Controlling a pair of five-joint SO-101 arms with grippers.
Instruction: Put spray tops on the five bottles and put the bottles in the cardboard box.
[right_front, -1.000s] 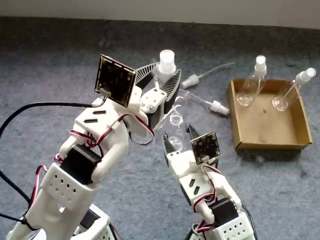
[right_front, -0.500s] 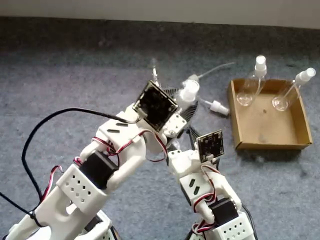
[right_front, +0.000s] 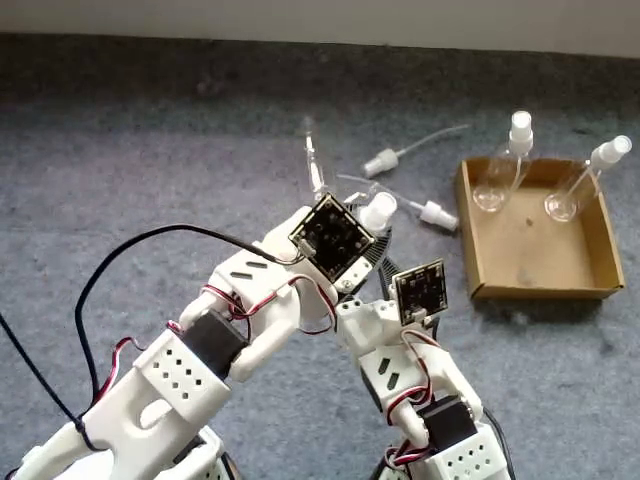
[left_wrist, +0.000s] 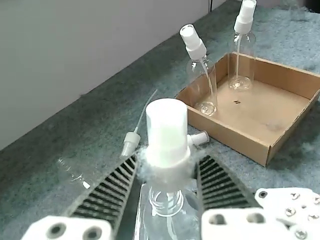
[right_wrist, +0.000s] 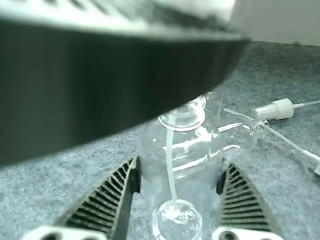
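High view: the left gripper (right_front: 376, 232) is pinching a spray top (right_front: 378, 211) mid-frame, right above where the right arm's wrist camera (right_front: 419, 292) points. The cardboard box (right_front: 540, 262) sits at 3 o'clock from it, with two capped bottles (right_front: 503, 168) standing along its far side. Two loose tops (right_front: 436, 213) lie on the carpet (right_front: 150, 170) between gripper and box.

Left wrist: the fingers (left_wrist: 107, 187) are clamped on the top's collar, and the bottle (left_wrist: 162, 207) neck is directly under it.

Right wrist: the right gripper (right_wrist: 178, 169) is squeezed onto the bottle, one finger on each side, holding it upright. The tube (right_wrist: 170, 165) hangs down inside the bottle. Another bottle (right_wrist: 240, 132) lies just behind.
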